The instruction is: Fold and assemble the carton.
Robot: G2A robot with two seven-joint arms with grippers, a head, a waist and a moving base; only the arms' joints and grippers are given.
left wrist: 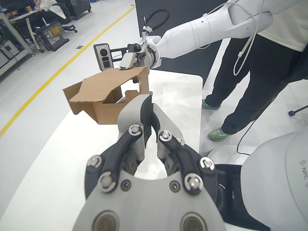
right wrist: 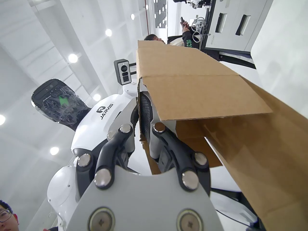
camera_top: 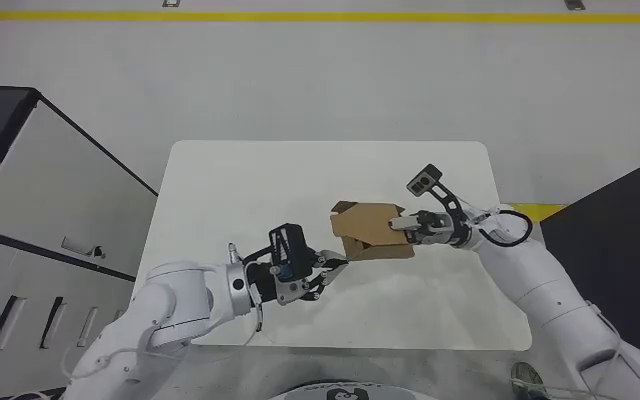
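Observation:
A brown cardboard carton [camera_top: 370,232], partly folded with loose flaps, is at the middle right of the white table [camera_top: 250,200]. My right gripper [camera_top: 398,226] is shut on the carton's upper panel edge. In the right wrist view the cardboard [right wrist: 192,92] runs between the fingers of the right gripper [right wrist: 142,97]. The left wrist view shows the carton [left wrist: 105,85] tilted, with one side lifted by the right gripper [left wrist: 126,67]. My left gripper [left wrist: 148,104] is shut with nothing in it, its tips just short of the carton's near flap. From above, the left gripper [camera_top: 338,266] sits at the carton's front left corner.
A grey cabinet [camera_top: 50,200] stands off the table's left side. Off the right corner is a dark cabinet [camera_top: 600,225]. The left wrist view has this dark cabinet [left wrist: 168,13] beyond the table's [left wrist: 173,92] far edge. Bare tabletop lies left of and behind the carton.

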